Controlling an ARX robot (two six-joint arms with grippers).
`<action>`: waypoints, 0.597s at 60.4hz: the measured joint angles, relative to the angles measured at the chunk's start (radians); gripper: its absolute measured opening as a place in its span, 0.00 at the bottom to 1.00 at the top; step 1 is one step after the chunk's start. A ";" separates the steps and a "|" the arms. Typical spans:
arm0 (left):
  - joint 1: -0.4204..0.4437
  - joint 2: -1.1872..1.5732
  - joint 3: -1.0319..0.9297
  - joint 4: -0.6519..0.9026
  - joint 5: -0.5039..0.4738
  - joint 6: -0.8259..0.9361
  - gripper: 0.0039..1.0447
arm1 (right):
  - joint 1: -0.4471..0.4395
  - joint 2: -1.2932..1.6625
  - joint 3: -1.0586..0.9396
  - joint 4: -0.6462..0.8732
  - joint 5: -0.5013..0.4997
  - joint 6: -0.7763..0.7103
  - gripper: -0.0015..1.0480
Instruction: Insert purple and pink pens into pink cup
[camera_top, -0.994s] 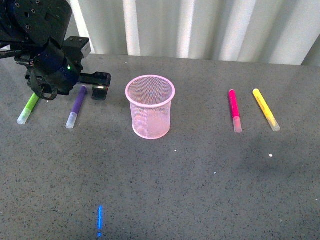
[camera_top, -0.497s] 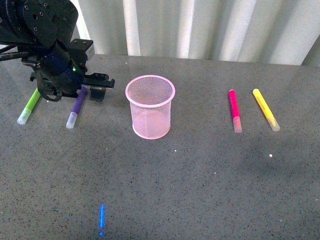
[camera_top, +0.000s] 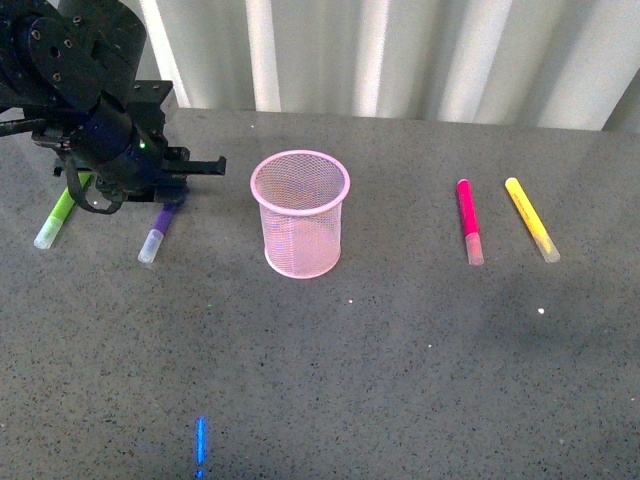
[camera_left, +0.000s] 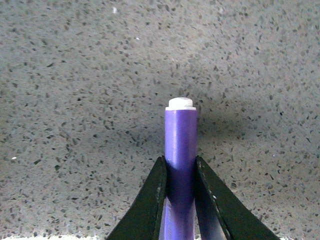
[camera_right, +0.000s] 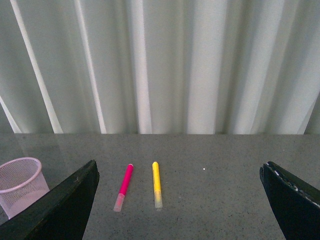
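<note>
On the left side of the grey speckled surface (camera_top: 400, 380), the left gripper (camera_left: 180, 164) is pinching the purple pen (camera_left: 180, 131) across its barrel. The left wrist view is showing both fingers (camera_left: 150, 200) pressing on the barrel, its white end plug projecting beyond them. The front view is hiding that contact behind the arm's dark body, exposing only the pale cap end and some of the purple barrel. The right wrist view is showing the right gripper (camera_right: 179, 167) with fingers spread wide. The pink cup (camera_top: 300, 212) is standing upright mid-surface, apart from both pens. The pink pen (camera_top: 468, 220) is lying flat to its right, just beside a yellow marker (camera_top: 530, 218); a lime-green marker (camera_top: 57, 217) is lying near the left gripper. Compared with half a second ago, the purple pen's cap end is sitting slightly nearer the camera.
</note>
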 joint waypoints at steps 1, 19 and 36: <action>0.002 -0.006 -0.010 0.017 -0.006 -0.005 0.12 | 0.000 0.000 0.000 0.000 0.000 0.000 0.93; -0.026 -0.348 -0.334 0.682 -0.034 -0.171 0.12 | 0.000 0.000 0.000 0.000 0.000 0.000 0.93; -0.203 -0.391 -0.598 1.198 -0.240 -0.232 0.12 | 0.000 0.000 0.000 0.000 0.000 0.000 0.93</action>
